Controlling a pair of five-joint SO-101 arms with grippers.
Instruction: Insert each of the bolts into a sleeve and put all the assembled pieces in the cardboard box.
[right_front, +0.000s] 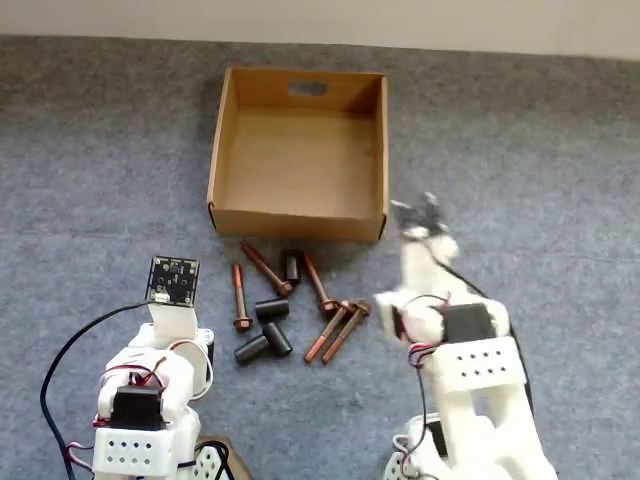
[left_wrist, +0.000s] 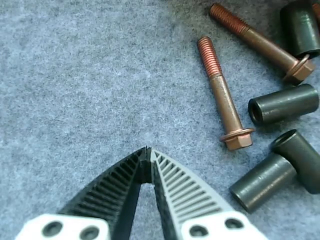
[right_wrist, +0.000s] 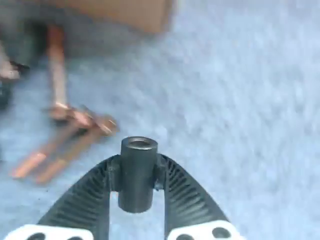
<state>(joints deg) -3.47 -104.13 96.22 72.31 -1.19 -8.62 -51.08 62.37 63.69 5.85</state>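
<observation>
My right gripper (right_wrist: 137, 162) is shut on a black sleeve (right_wrist: 137, 185), held upright above the grey carpet. In the high view this gripper (right_front: 418, 216) hovers just off the front right corner of the cardboard box (right_front: 298, 222). Several copper bolts (right_front: 240, 297) and black sleeves (right_front: 271, 309) lie loose in front of the box. My left gripper (left_wrist: 149, 151) is shut on nothing, low over the carpet. Beside it lie two bolts (left_wrist: 225, 95) and four sleeves (left_wrist: 285, 103) (left_wrist: 262, 182).
The box interior (right_front: 300, 150) holds nothing. Two bolts (right_front: 340, 333) lie side by side close to the right gripper. Bare carpet spreads to the left and right of the pile.
</observation>
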